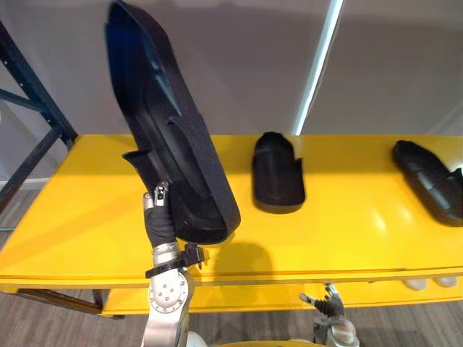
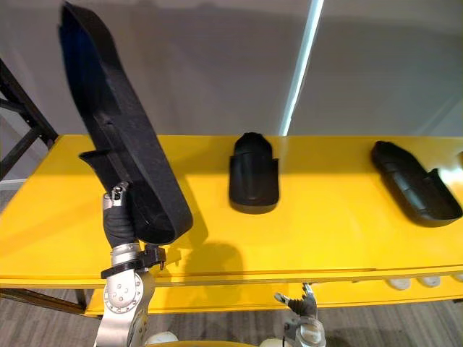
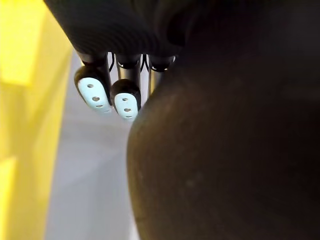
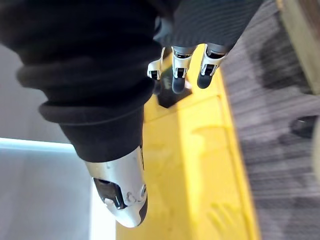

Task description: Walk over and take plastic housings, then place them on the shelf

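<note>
Two shelved housings [image 1: 277, 173] [image 1: 430, 181], third [image 1: 170, 123] in left hand [image 1: 159, 219]

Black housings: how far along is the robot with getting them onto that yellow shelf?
Done: a short housing and a far-right housing lie on the yellow shelf. In hand: the left hand grips a long housing, steeply tilted, over the shelf's left part. Left: setting it down. The right hand hangs open below the edge.
</note>
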